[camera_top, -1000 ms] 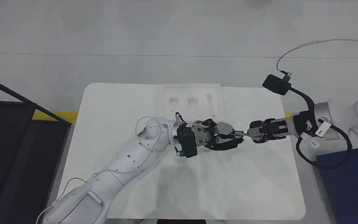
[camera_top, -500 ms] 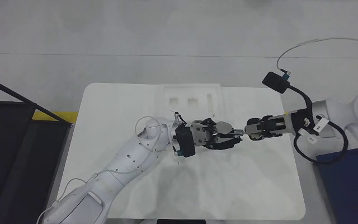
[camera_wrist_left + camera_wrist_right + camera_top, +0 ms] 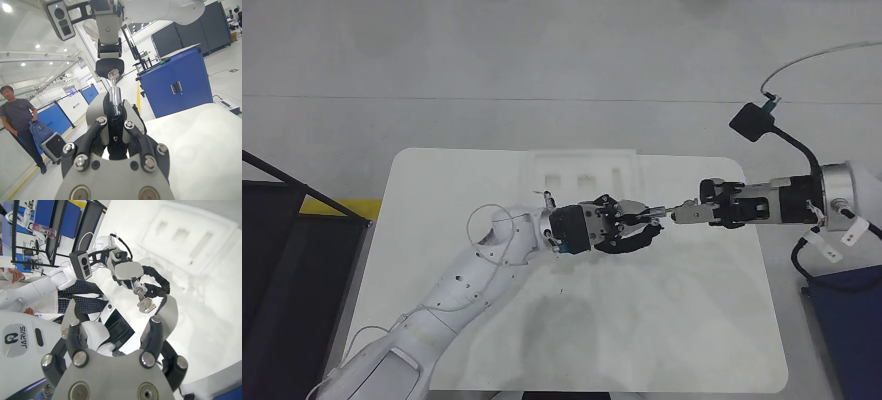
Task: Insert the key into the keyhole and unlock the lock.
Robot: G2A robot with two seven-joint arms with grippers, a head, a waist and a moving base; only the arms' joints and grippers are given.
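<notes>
Since a lock must be braced before its key can turn, the left hand (image 3: pixel 630 220) was clenched on the chrome lock cylinder (image 3: pixel 114 94). It held the cylinder above the table (image 3: pixel 442 210), just right of centre in the top view, with the keyhole end aimed at the opposite arm. The key (image 3: pixel 113 74) sat with its blade in that keyhole and its flat head sticking out toward the right hand (image 3: pixel 121 302), so the two arms met nearly nose to nose along one line. The right hand was released, its fingers spread wide. Neither pad (image 3: pixel 167 306) touched the key's head. The left hand's black sleeved finger (image 3: pixel 157 283) curled off to one side of the cylinder, out of the key's way. A white foam tray (image 3: pixel 542 160) with three recesses lay at the far edge of the table, well apart from both hands. Insertion looked done and the turn not yet made. That turn would probably call for the right hand to close squarely on the head and twist about the cylinder's axis while the left resisted.
</notes>
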